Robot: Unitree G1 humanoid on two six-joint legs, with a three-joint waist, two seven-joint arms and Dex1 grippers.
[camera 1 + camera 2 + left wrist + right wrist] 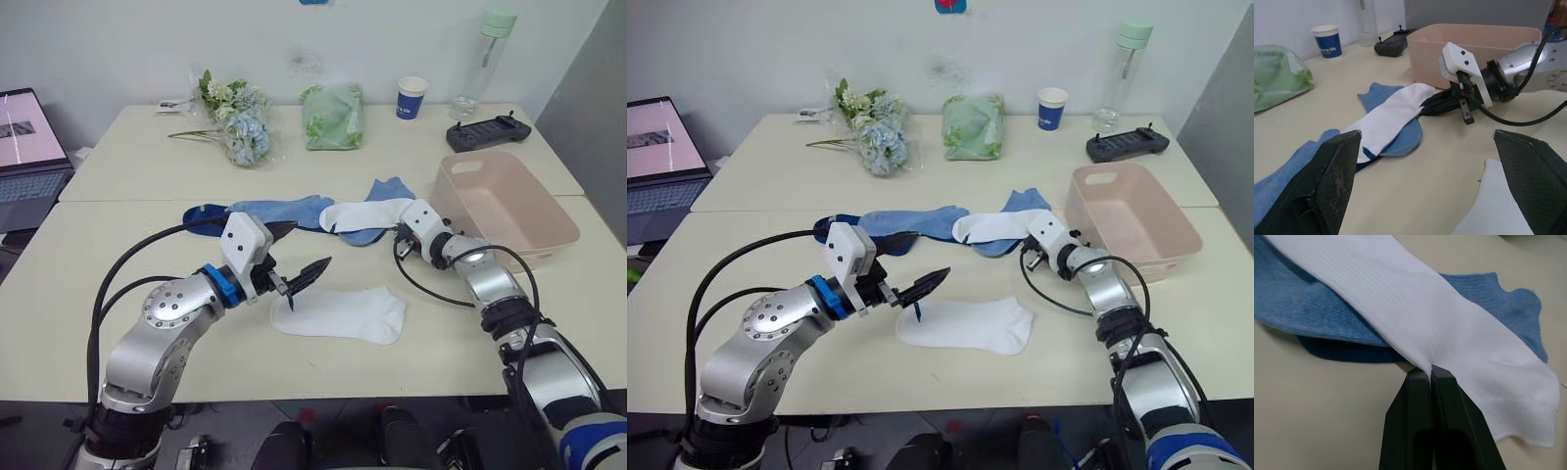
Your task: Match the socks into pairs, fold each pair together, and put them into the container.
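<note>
Where the pink tub point(509, 211) stands, right of centre in the head view, its sloped walls enclose a bare bottom, no sock inside; one handle slot shows in the far short wall. Tub sits close to the right table edge, the table point(147, 225) running open and bare along the lower left of the frame.

Socks, middle band of the frame: one white sock point(345, 313) lying flat and alone, lower centre, with free tabletop on all sides. Second white sock point(364, 212) draped over a light blue sock point(387, 191), just left of the tub. Another light blue sock point(279, 211) stretches leftward from them, its far end overlapping a dark navy sock point(203, 215). Knit fine-ribbed, soft, wrinkled at the pinch.

Right gripper point(1429, 374): fingers closed on the edge of the draped white sock, the cloth puckered between the tips.

Left gripper point(299, 279): fingers spread wide, nothing between them, poised over the near end of the lone white sock.

Upper frame: green bag point(333, 116), blue paper cup point(412, 97), flowers point(235, 122), clear bottle point(485, 59), black controller point(488, 129). Laptop point(29, 157) at left edge.
</note>
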